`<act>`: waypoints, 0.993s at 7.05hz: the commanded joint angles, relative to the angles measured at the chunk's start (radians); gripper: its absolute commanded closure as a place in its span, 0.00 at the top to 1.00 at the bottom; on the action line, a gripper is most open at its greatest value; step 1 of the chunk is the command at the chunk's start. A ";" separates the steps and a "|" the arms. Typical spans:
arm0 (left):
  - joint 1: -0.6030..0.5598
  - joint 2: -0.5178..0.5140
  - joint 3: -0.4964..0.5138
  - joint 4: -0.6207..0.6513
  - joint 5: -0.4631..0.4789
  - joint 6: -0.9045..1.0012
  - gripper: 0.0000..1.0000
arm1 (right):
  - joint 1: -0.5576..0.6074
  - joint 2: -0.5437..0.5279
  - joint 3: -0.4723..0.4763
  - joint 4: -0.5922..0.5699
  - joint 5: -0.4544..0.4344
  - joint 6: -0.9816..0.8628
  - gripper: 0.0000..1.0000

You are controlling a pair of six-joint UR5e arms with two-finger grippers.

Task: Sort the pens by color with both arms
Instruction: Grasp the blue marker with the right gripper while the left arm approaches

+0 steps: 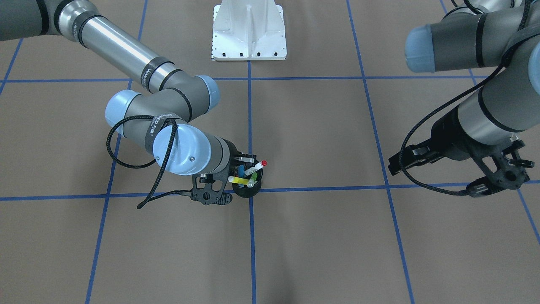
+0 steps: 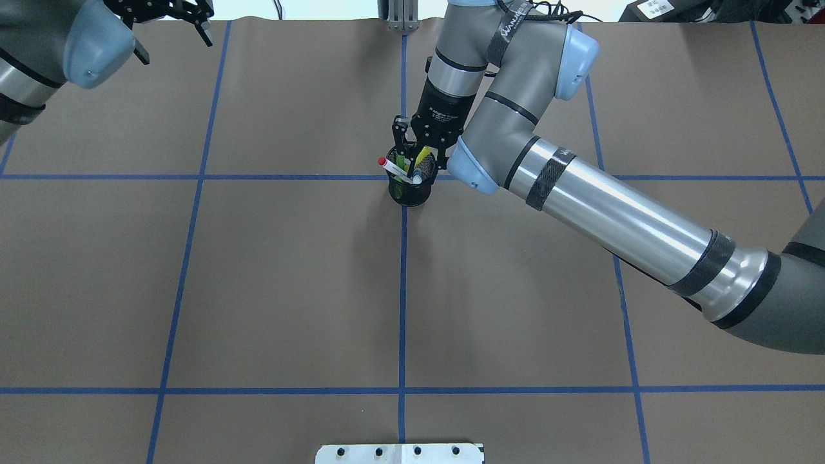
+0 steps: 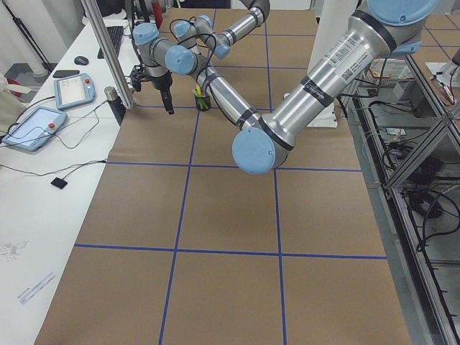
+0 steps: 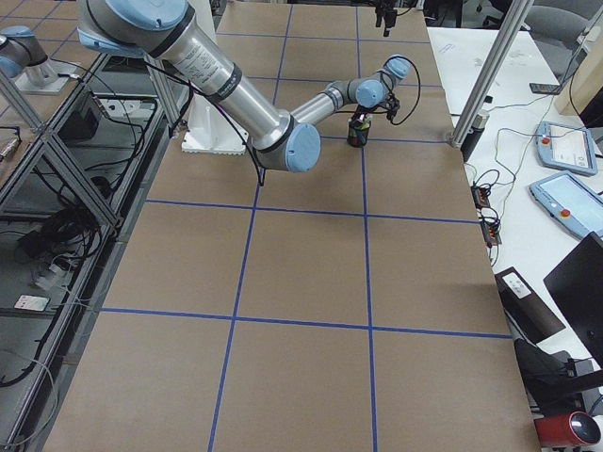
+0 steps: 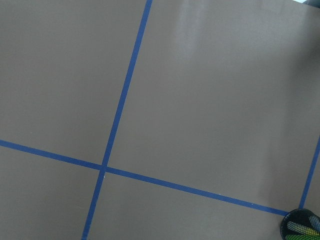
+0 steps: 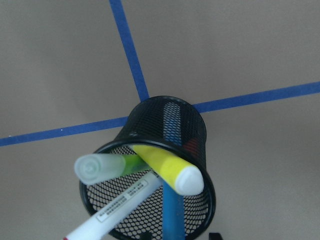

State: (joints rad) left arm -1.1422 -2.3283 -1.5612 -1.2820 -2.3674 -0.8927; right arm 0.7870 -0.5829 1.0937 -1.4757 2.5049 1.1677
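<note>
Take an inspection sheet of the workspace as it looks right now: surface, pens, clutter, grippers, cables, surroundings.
Surface: brown paper cover marked with a blue tape grid.
Job's things: blue pen, yellow pen, lime green pen and red-capped white pen all lean inside the black mesh cup; none sorted yet.
Clutter: nothing seen; only the white metal base at the robot's edge.
Grippers: right gripper just above the cup, jaws partly closed; left gripper far off to the side, jaws open, empty.
Cables: black braided cable loops loosely at the right wrist; another at the left.
Surroundings: teach pendants on a white side bench.
</note>
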 commanded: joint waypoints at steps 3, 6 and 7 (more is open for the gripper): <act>0.035 -0.009 0.010 -0.032 0.005 -0.084 1.00 | 0.000 -0.003 0.000 0.000 0.029 0.017 0.42; 0.085 0.007 0.078 -0.303 0.002 -0.272 1.00 | 0.000 -0.003 0.000 0.002 0.029 0.015 0.24; 0.093 0.007 0.105 -0.404 0.001 -0.345 1.00 | 0.000 -0.002 0.002 0.005 0.031 0.017 0.24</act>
State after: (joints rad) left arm -1.0679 -2.3234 -1.4894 -1.5595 -2.3651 -1.1451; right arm 0.7869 -0.5857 1.0945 -1.4735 2.5344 1.1836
